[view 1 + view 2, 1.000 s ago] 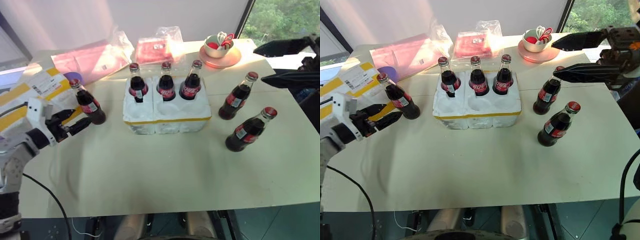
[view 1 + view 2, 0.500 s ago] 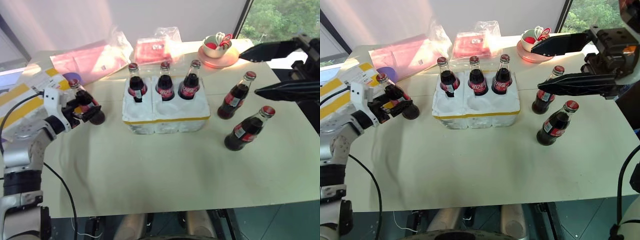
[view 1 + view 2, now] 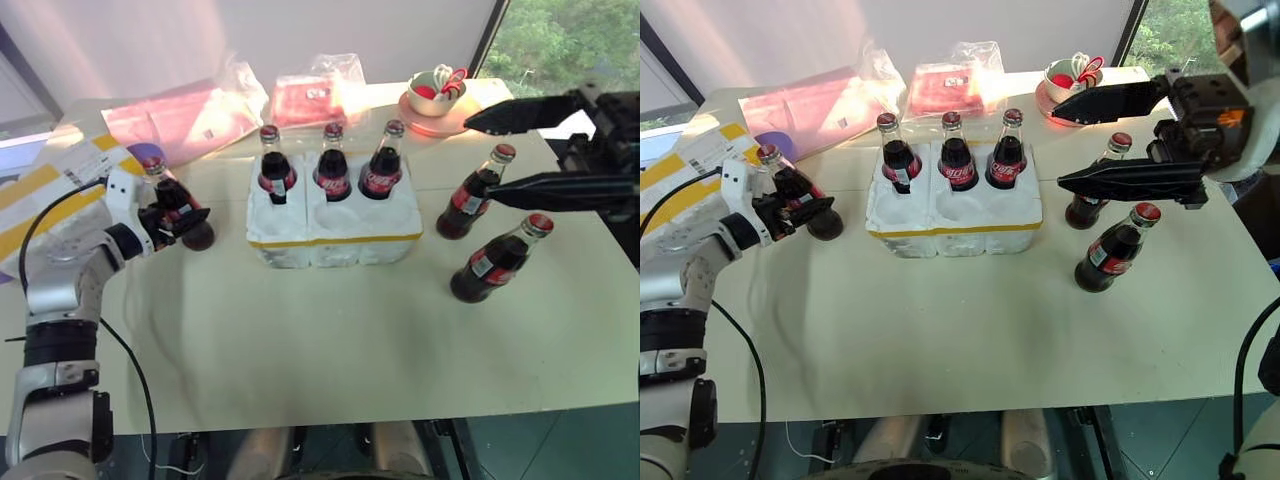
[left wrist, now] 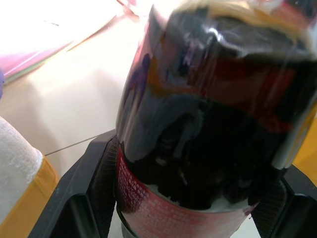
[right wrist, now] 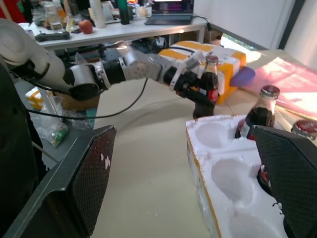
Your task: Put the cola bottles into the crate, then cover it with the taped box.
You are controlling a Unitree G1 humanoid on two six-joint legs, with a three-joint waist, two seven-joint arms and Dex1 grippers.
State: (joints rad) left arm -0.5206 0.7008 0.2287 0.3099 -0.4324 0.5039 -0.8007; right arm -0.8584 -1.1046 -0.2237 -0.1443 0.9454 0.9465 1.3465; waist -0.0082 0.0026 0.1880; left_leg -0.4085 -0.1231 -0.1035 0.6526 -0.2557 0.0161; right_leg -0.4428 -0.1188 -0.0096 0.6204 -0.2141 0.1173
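Observation:
Three cola bottles [image 3: 332, 165] stand in the back wells of the crate [image 3: 330, 241], a low white foam tray with a yellow band. A fourth cola bottle [image 3: 176, 203] stands left of the crate, and my left gripper [image 3: 182, 220] is shut on its lower body; the left wrist view shows black fingers [image 4: 101, 173] against the glass. Right of the crate stand two more bottles [image 3: 478, 193] [image 3: 496, 262]. My right gripper [image 3: 482, 155] hovers open above them, pointing left. The taped box [image 3: 45, 190] lies at the far left.
A bowl on a pink plate [image 3: 438, 98] sits at the back right. Clear plastic bags with pink and red contents [image 3: 318, 92] lie behind the crate. The crate's three front wells [image 5: 223, 173] are empty. The near half of the table is bare.
My left gripper moved forward to the leftmost bottle and closed around it. My right gripper drifted left, over the two bottles on the right.

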